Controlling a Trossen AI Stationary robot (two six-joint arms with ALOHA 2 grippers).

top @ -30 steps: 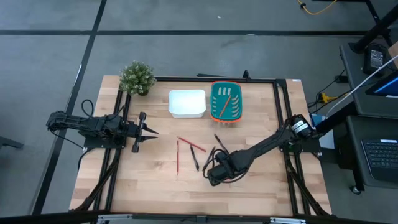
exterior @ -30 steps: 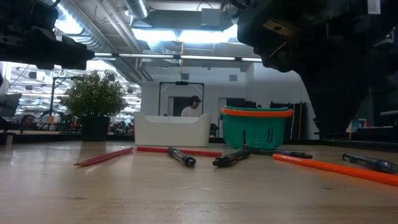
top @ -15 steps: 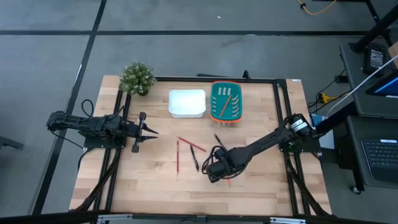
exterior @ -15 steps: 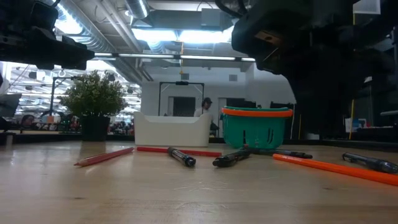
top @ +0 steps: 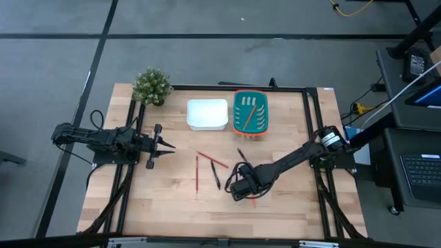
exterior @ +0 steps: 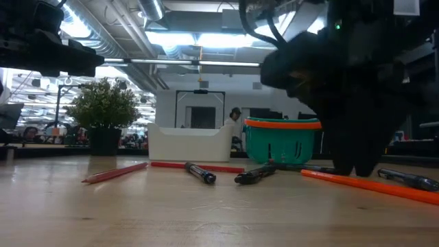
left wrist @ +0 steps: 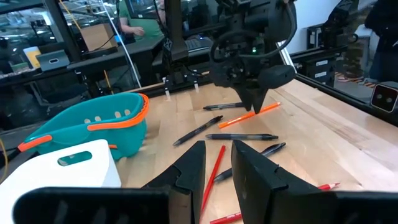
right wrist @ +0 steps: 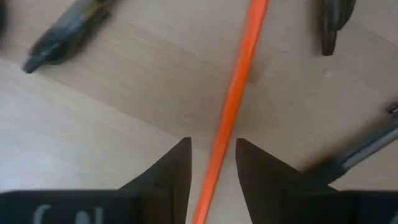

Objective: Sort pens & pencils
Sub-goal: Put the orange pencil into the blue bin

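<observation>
Fingers (right wrist: 174, 171) of the right gripper (top: 242, 193) stand apart astride an orange pencil (right wrist: 231, 106) lying flat on the table (top: 165, 200), not yet pinching it. Dark pens (top: 241, 157) lie scattered around it, two red pencils (top: 196, 172) at nine. Farther at nine, the left gripper (top: 169, 146) hovers, partly open and empty. Beyond, at twelve, sit a white tray (top: 207, 114) and a teal basket (top: 249, 112) holding one orange pencil.
</observation>
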